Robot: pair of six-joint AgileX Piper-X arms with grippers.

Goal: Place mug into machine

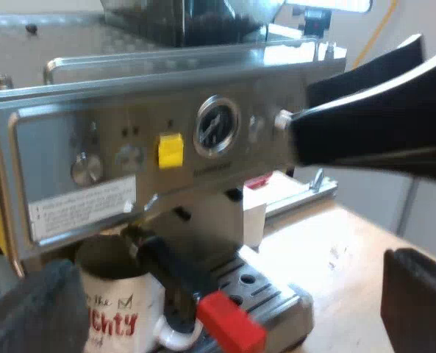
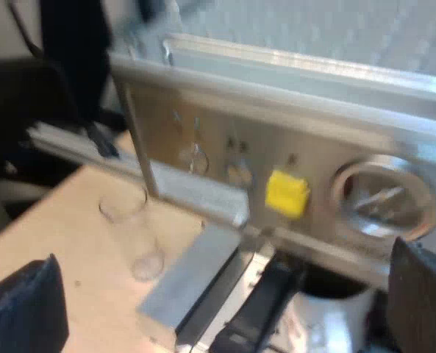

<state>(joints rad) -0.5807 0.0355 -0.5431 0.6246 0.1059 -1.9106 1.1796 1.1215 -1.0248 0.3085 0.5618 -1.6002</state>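
Observation:
A white mug (image 1: 118, 312) with red lettering stands on the drip tray (image 1: 276, 290) of the espresso machine (image 1: 129, 125), under the metal holder. The holder's dark handle (image 1: 170, 268) sticks out from the machine's front and ends in red (image 1: 229, 323). My left gripper (image 1: 225, 305) is open just before the tray, one finger (image 1: 34, 312) close beside the mug. My right gripper (image 2: 218, 301) is open too, facing the panel; its black fingers (image 1: 372, 125) reach toward a knob by the gauge (image 1: 216, 126). The mug (image 2: 328, 323) and the handle (image 2: 265, 305) also sit below the panel.
The panel carries a yellow button (image 1: 170, 150), round knobs and a pressure gauge. A bean hopper (image 1: 188, 18) sits on top. A clear measuring glass (image 2: 133, 235) rests on the wooden table (image 2: 63, 243) beside the machine.

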